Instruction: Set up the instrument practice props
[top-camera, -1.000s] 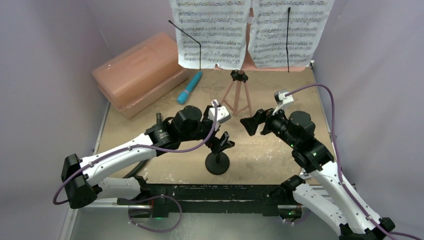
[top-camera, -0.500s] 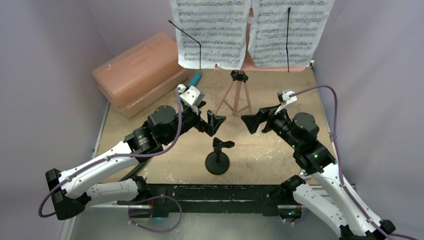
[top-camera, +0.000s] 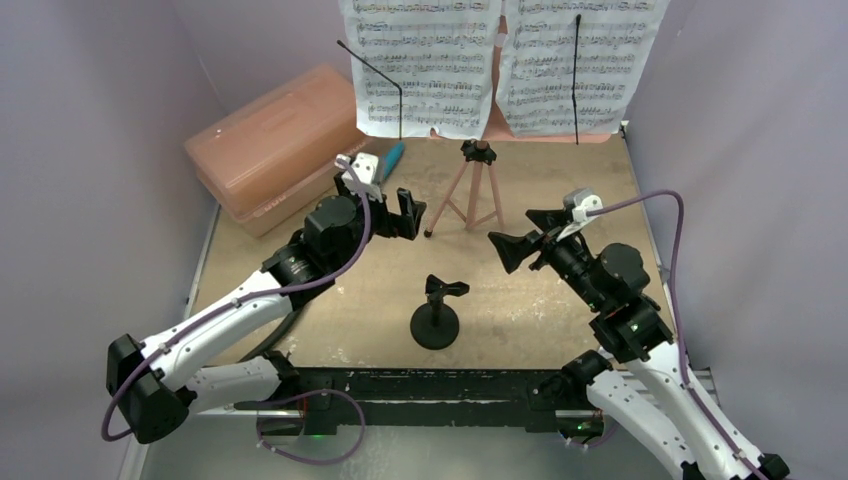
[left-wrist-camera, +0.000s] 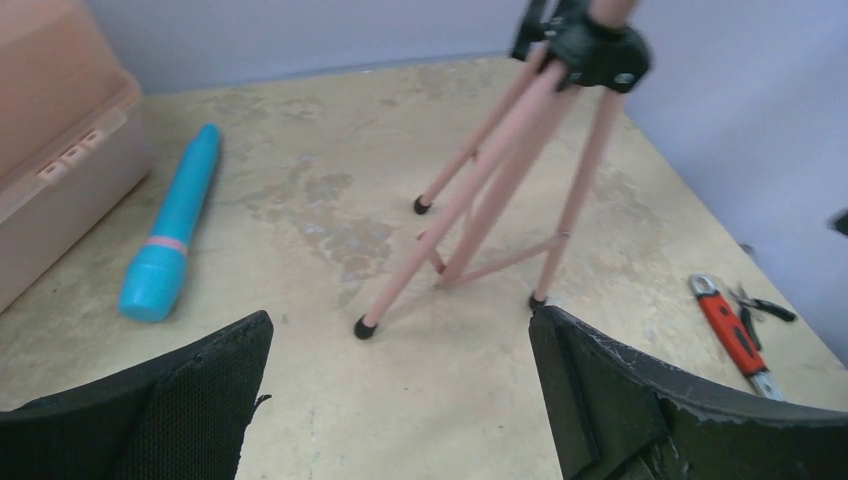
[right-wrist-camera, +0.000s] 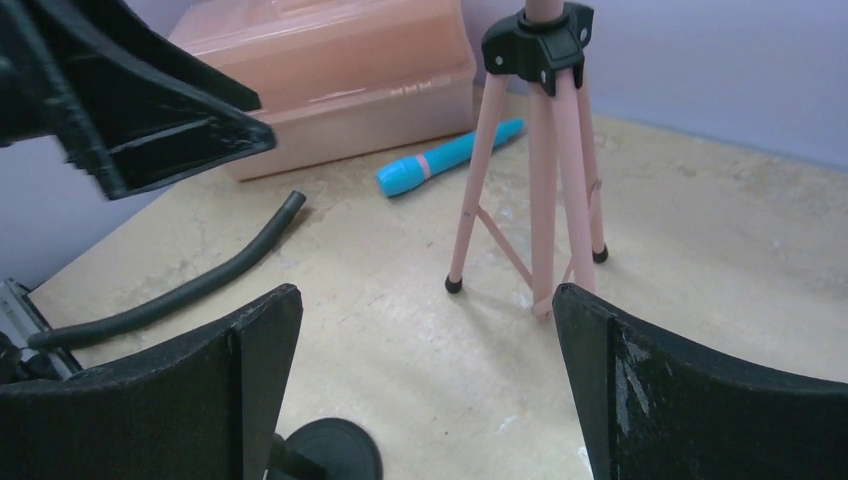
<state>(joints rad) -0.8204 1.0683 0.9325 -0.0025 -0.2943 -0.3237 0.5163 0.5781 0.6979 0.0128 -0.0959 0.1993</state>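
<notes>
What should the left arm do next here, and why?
Probably move the open left gripper down over the cyan microphone. It lies flat on the table beside the pink case, the black mic stand stands empty, and that gripper holds nothing.

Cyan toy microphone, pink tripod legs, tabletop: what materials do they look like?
Cyan toy microphone: likely moulded plastic, with a smooth satin surface and one pink band.
Pink tripod legs: thin straight tubes, matte. Painted metal or plastic, can't tell which. They meet in a black hub that looks like plastic.
Tabletop: tan board, probably wood or fibreboard, matte with pale worn blotches.
</notes>
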